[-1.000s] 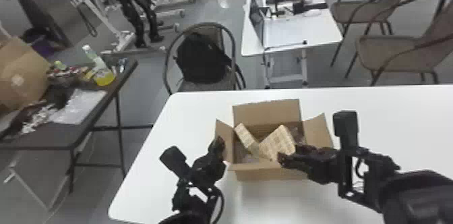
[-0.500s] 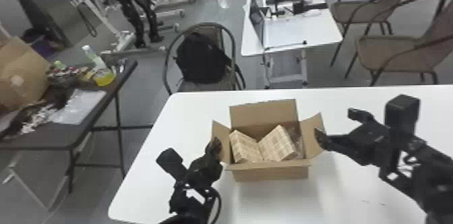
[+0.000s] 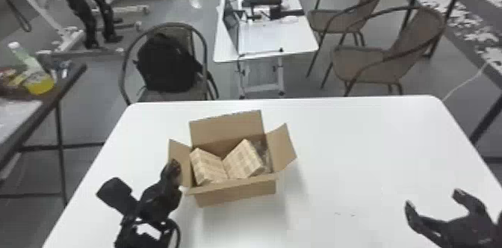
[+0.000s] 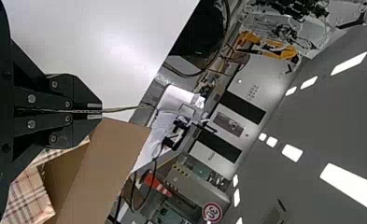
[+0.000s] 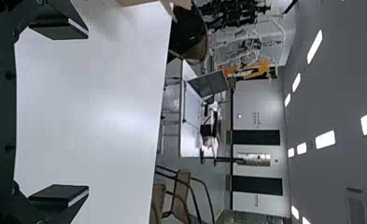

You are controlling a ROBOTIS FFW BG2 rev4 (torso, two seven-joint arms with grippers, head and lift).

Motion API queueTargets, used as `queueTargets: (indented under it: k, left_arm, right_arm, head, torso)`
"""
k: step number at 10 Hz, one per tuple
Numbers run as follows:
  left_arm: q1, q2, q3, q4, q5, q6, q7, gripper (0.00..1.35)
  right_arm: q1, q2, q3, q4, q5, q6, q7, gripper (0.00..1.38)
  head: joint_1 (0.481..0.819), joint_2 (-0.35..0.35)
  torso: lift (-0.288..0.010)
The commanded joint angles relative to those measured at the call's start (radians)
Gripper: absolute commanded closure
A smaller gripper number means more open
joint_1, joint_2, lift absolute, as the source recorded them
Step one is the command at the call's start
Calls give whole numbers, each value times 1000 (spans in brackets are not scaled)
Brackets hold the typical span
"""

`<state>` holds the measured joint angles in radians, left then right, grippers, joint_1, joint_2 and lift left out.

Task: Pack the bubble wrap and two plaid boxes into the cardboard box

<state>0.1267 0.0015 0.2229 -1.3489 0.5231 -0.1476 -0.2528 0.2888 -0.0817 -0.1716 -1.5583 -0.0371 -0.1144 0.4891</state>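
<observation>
1. Head view: We find packing essentially complete. Two beige plaid boxes, the left one (image 3: 209, 167) and the right one (image 3: 243, 159), sit tilted side by side inside the open brown cardboard box (image 3: 237, 193). Clear crinkled bubble wrap (image 3: 263, 151) lies within, beside the right one. The far and side flaps are open; we judge no item is left to load, and the task names no closing.

2. Same view, tools: The black two-fingered left tool (image 3: 174, 169) is at the left side flap (image 3: 177, 149), just beside the left plaid box. The matching right tool (image 3: 434, 198) is over the white surface (image 3: 373, 146), well apart from the carton and all its contents.

3. Left wrist view: We record the left tool clenched on the thin edge of that side flap, with plaid packaging near its fingers but not in its grasp.

4. Right wrist view: We note the right tool released, its fingers spread wide and empty.
</observation>
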Motion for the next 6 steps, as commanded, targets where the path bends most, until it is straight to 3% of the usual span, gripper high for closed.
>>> queueTargets:
  k: [1,3,4,6]
  left_arm:
    - [13,-4,18,1,-15,-21,6,1214]
    - [13,-4,81,19,-69,-115,76,1214]
    - [-12,-4,133,40,-104,-145,132,1214]
    - [-85,-4,213,122,-117,-253,262,1214]
  right_arm:
    - [92,-6,-86,17,2,-51,8,127]
    - [125,16,-100,21,-1,-34,8,127]
    - [115,31,-98,34,2,-34,22,127]
    - [59,46,-97,66,36,-22,97,127]
  head:
    - [695,90]
    - [695,64]
    - [695,89]
    - [695,210]
  torso:
    - [-14]
    - [-14]
    - [-14]
    - [-14]
